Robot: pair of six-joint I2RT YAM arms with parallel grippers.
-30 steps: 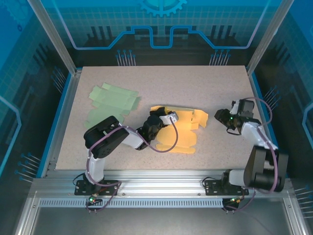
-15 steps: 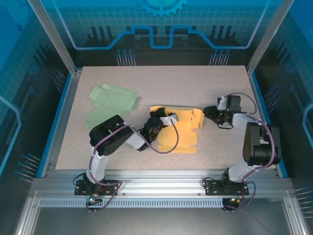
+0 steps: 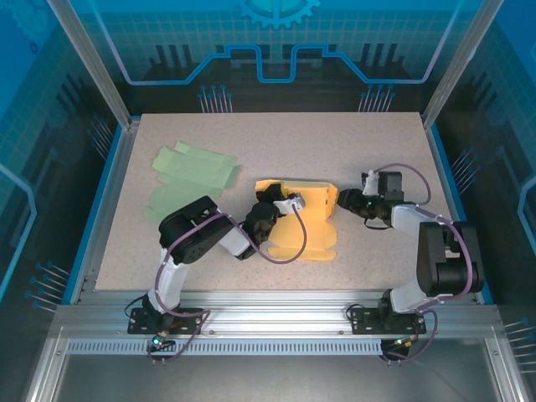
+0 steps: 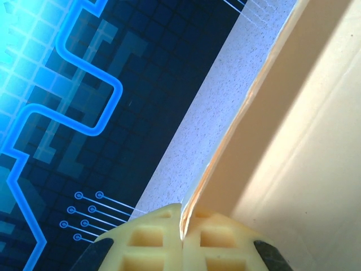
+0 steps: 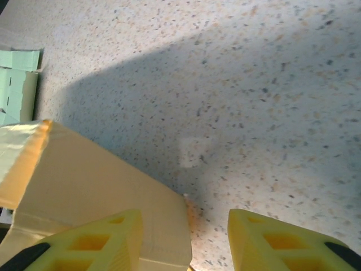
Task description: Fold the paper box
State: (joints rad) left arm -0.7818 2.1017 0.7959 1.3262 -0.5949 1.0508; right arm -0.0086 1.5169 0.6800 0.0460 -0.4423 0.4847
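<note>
Mid-frame in the top view, thin, light, easily creased paper box [image 3: 308, 228], upper-left wall edge pinched in closed left gripper [image 4: 181, 240], right gripper [image 5: 186, 237] parted at right flap corner, likely best taken by edges.

Left arm [image 3: 197, 239]: elbow folded close above its base, forearm reaching right toward mid-table, wrist low. Left gripper [image 3: 266, 201]: jaws pressed together, its pale fingers [image 4: 152, 243] pinching a thin edge of the paper box [image 3: 314, 230] between them. Right arm [image 3: 440, 260]: upper link upright over its base, forearm stretched away and to the left, wrist tilted down. Right gripper [image 3: 343, 202]: pointing left, jaws parted, holding nothing; in the wrist view its two yellow fingers [image 5: 107, 237] stand well apart.
</note>
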